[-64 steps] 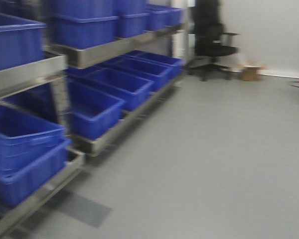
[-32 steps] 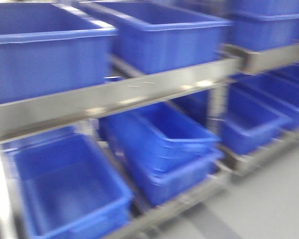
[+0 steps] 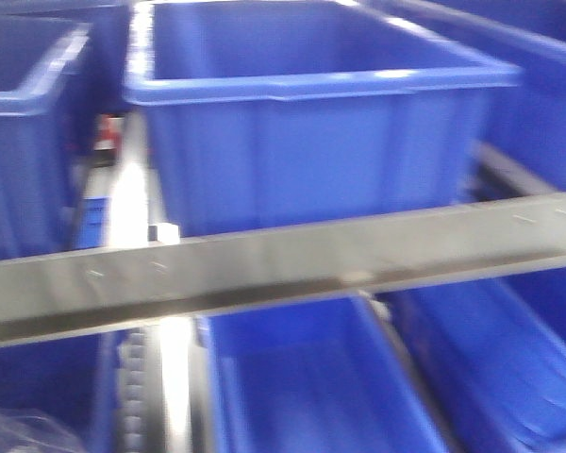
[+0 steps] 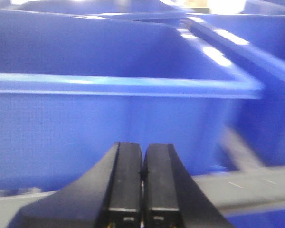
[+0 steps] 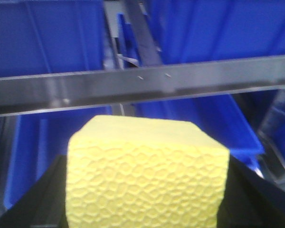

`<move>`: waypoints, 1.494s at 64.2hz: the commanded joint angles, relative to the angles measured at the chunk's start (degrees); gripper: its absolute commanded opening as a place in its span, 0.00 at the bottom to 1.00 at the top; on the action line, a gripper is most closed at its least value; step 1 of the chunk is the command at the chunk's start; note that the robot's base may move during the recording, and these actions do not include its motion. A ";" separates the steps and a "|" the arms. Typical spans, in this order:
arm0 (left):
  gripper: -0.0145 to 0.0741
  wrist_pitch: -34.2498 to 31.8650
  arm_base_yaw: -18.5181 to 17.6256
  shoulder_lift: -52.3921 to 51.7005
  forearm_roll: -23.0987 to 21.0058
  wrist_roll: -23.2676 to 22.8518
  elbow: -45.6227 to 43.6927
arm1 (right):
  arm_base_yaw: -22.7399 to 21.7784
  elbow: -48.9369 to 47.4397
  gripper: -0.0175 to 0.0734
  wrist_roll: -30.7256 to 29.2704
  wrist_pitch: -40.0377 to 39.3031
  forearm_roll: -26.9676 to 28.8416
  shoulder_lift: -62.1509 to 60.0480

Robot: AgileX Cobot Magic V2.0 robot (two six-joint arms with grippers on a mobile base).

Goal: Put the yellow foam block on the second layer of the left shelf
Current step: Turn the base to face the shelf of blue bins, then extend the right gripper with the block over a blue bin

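The yellow foam block [image 5: 147,175], pale lemon with a pebbled face, fills the lower middle of the right wrist view. My right gripper [image 5: 145,190] is shut on it, a black finger showing at each side. It hangs in front of a steel shelf rail [image 5: 142,85] with blue bins behind. In the left wrist view my left gripper [image 4: 142,164] is shut with nothing between its black fingers, pointing at the front wall of a blue bin [image 4: 109,128]. The front view shows neither gripper nor the block.
A steel shelf rail [image 3: 283,264] crosses the front view. A large blue bin [image 3: 311,123] stands above it, more bins [image 3: 311,387] sit below, and another bin [image 3: 28,123] at left. A gap with a bright strip [image 3: 132,208] runs between bins.
The front view has swung left and moved closer: from open floor, a chair and the rack, to a near view of the shelf rail and bins.
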 commanded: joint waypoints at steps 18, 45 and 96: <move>0.32 -5.04 0.02 0.46 -0.13 -0.22 1.48 | 0.03 -1.58 0.50 -0.29 -5.13 -0.67 1.14; 0.32 -5.04 0.02 0.46 -0.13 -0.22 1.48 | 0.03 -1.58 0.50 -0.29 -5.13 -0.67 1.14; 0.32 -5.04 0.02 0.46 -0.13 -0.22 1.48 | 0.03 -1.58 0.50 -0.29 -8.81 -1.20 1.14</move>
